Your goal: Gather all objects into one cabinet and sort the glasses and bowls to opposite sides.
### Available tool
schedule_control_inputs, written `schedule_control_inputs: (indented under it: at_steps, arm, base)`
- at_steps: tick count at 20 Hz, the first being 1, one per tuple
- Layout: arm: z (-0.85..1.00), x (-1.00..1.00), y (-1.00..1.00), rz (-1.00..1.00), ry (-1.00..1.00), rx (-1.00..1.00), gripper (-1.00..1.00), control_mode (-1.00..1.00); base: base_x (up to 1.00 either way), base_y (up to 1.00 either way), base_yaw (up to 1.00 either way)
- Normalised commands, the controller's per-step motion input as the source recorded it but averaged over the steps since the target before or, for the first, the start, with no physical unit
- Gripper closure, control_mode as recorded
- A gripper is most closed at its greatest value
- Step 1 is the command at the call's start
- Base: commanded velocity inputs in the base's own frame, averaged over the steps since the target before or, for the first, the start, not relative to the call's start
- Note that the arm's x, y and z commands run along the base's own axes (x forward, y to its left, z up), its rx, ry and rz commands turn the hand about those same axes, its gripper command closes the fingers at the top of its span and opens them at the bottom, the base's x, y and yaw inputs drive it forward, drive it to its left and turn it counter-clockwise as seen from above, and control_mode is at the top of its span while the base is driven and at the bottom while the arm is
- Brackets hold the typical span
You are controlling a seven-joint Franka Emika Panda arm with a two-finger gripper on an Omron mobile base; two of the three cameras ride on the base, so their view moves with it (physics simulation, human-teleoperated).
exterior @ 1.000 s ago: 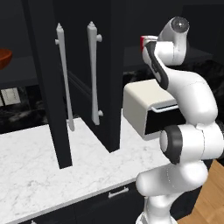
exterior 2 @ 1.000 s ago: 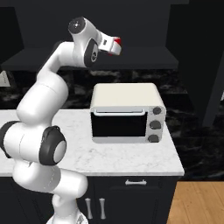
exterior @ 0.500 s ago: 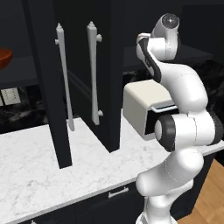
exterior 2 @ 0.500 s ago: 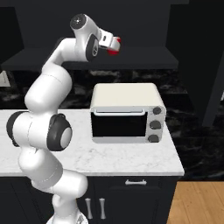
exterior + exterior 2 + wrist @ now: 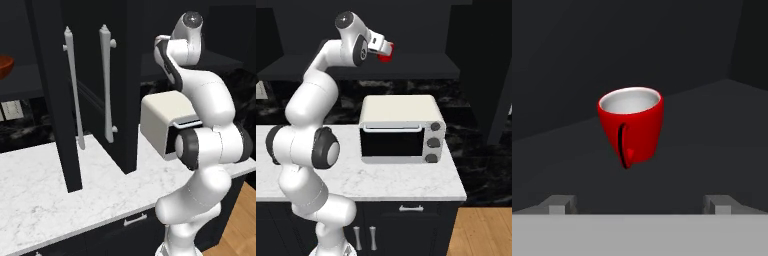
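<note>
The small bright red cup [image 5: 631, 126] stands on the dark shelf [image 5: 717, 120] of the black wall cabinet [image 5: 122, 75], its white inside showing and its side with a dark slit turned toward the hand. My gripper [image 5: 640, 202] is open, a short way in front of the cup, with nothing between its fingertips [image 5: 559, 202]. From the right base view the gripper [image 5: 383, 47] reaches up to the shelf [image 5: 416, 70] with the red cup [image 5: 387, 54] just off its tips. A red-brown bowl [image 5: 5, 66] sits on a shelf at the far left.
A cream toaster oven [image 5: 398, 130] stands on the white marble counter [image 5: 381, 180] below the shelf. Tall cabinet doors with long white bar handles [image 5: 106, 85] hang open left of the arm. Base cabinets with short handles [image 5: 411, 207] lie under the counter.
The arm has drawn more upright and swung its upper part left, keeping the hand by the red cup. The jaws have stayed wide apart.
</note>
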Motion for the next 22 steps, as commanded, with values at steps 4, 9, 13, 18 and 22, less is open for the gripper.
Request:
schedule_control_inputs:
  at_steps: [4, 9, 13, 18, 22]
  arm:
    - [0.0, 0.06, 0.05, 0.0, 0.0, 0.0, -1.0, -1.0]
    - [0.0, 0.02, 0.0, 0.0, 0.0, 0.0, -1.0, -1.0]
    - [0.0, 0.17, 0.08, -0.01, 0.0, 0.0, -1.0, -1.0]
    - [0.0, 0.21, 0.12, -0.03, 0.0, 0.0, -1.0, -1.0]
    - [0.0, 0.34, 0.0, 0.0, 0.0, 0.0, -1.0, -1.0]
  base:
    - [0.0, 0.0, 0.0]
    - [0.0, 0.0, 0.0]
    - [0.0, 0.0, 0.0]
    - [0.0, 0.0, 0.0]
    - [0.0, 0.0, 0.0]
